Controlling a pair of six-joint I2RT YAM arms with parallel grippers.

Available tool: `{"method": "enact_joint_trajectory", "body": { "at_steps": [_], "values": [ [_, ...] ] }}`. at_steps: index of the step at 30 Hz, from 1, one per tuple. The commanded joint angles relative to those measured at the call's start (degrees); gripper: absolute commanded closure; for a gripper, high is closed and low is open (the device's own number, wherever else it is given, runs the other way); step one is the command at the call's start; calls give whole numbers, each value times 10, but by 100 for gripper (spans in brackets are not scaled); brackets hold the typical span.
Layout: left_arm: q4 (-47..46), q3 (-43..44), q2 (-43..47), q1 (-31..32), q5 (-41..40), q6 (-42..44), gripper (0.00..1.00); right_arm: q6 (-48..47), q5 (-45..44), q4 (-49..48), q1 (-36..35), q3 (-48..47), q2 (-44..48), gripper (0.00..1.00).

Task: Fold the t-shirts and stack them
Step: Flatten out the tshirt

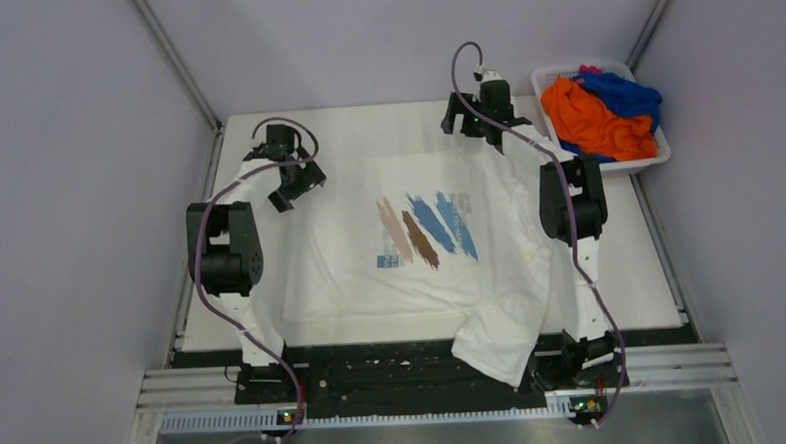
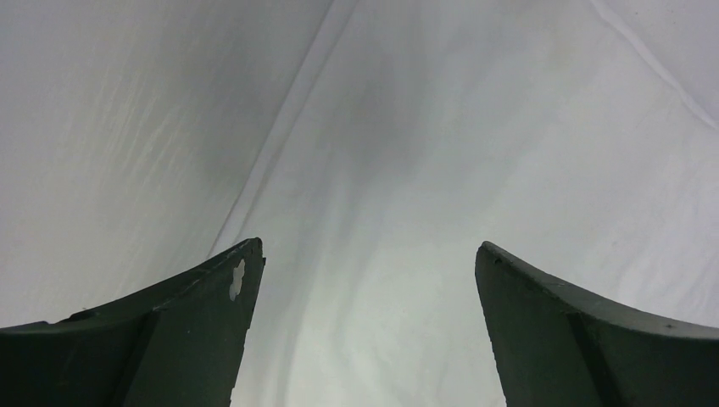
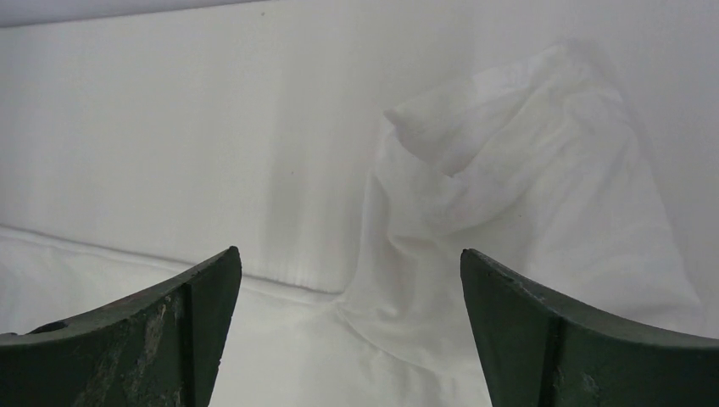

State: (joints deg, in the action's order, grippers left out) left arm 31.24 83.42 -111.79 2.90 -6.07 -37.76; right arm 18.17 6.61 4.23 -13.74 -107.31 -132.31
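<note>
So far, nothing is folded: the left gripper (image 1: 302, 189) hangs wide over the white t-shirt (image 1: 361, 273), spread print-up on the tabletop (image 1: 637, 281), its near right corner rumpled over the edge. The right gripper (image 1: 475, 130), also wide, hovers at the far sleeve, whose bunched cloth only its wrist view shows; the other t-shirts (image 1: 595, 118) wait in the basket (image 1: 659, 156)

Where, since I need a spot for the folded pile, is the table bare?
Bare table lies right of the right arm, nearer than the basket, and in a strip along the far edge beyond the white t-shirt. Crowded: the centre under that shirt, and the far right corner.
</note>
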Motion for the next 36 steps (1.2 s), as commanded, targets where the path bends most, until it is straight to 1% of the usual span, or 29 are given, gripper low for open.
{"method": "enact_joint_trajectory", "body": {
  "at_steps": [1, 4, 7, 11, 15, 20, 22, 28, 31, 34, 36],
  "values": [
    [-21, -28, 65, 1, -19, 4, 1, 13, -30, 5, -2, -34, -32, 1],
    [-24, -35, 74, 1, -21, 4, 1, -2, -32, 7, -2, -37, -33, 1],
    [-29, -35, 75, 1, -10, 2, 1, 8, 9, 8, -3, -49, -51, 1],
    [-32, -35, 74, 1, -9, 4, 1, 25, 43, -18, -9, -62, -78, 1],
    [-32, -36, 71, 1, -11, 4, 1, 30, 47, -20, -16, -114, -119, 1],
    [-34, -32, 62, 1, -8, 5, 1, 45, 36, -17, -18, -223, -192, 1],
    [-34, -31, 59, 1, -9, 4, 1, 51, 38, -35, -18, -261, -216, 1],
    [-31, -22, 51, 1, -10, 5, 1, 75, 59, -195, -21, -295, -263, 1],
    [-28, -21, 51, 2, -13, 5, 1, 66, 55, -246, -22, -319, -271, 1],
    [-26, -22, 56, 2, -14, 5, 1, 31, 36, -252, -23, -339, -260, 1],
    [-26, -24, 62, 2, -12, 4, 1, -3, 24, -211, -22, -351, -240, 1]
  ]
}}
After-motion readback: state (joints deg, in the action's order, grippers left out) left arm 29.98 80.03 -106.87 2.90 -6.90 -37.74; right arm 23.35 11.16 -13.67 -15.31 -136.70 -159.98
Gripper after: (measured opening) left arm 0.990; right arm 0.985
